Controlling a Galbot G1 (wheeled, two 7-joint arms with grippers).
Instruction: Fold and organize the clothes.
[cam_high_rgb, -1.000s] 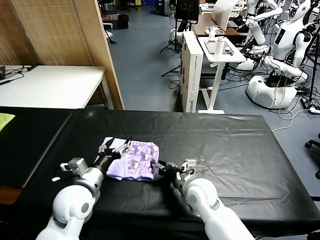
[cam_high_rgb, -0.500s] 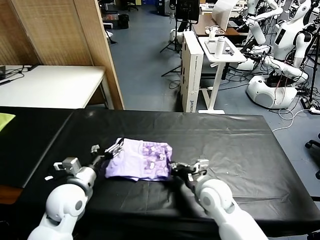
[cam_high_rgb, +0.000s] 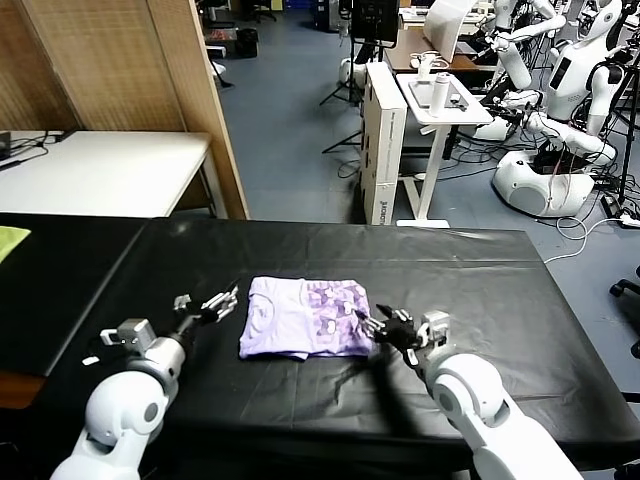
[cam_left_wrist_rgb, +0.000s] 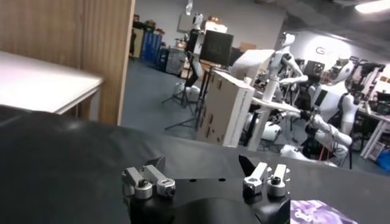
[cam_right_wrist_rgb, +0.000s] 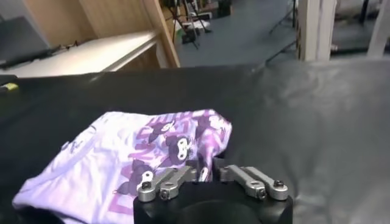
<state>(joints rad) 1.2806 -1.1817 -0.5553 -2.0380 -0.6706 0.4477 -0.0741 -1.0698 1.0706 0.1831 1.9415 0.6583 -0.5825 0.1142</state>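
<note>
Now, step in hand: a judgement only, but the fold looks made and both hands seem placed to let go and tidy the bundle.
T-shirt (cam_high_rgb: 305, 318): lies folded into a compact rectangle on the black table (cam_high_rgb: 500, 290), near its middle, between the two hands; the plain lavender half faces the left hand, the purple printed half faces the right hand.
Left hand (cam_high_rgb: 205, 306): just beside the shirt's plain edge, apart from the cloth, fingers spread wide with nothing between them; the left wrist view shows only bare table ahead and a corner of the print at the side.
Right hand (cam_high_rgb: 385, 325): at the printed edge of the shirt; in the right wrist view its fingers (cam_right_wrist_rgb: 163, 184) stand partly apart with a ridge of cloth lying just ahead of the gap. Whether they touch the fabric I cannot tell; nothing appears pinched.
How to do it well: the fabric is thin and wrinkled, so it will likely cling and drag; the right hand should spread fully before drawing back, and draw back low and straight away from the edge so the top layer is not peeled open.
Risk: a snagged fingertip could pull the printed flap out of line.
Left to check: edges squared, no sleeve poking out; the near edge looks slightly uneven.
Elsewhere: a yellow-green scrap (cam_high_rgb: 10, 240) lies well apart at the far left.
</note>
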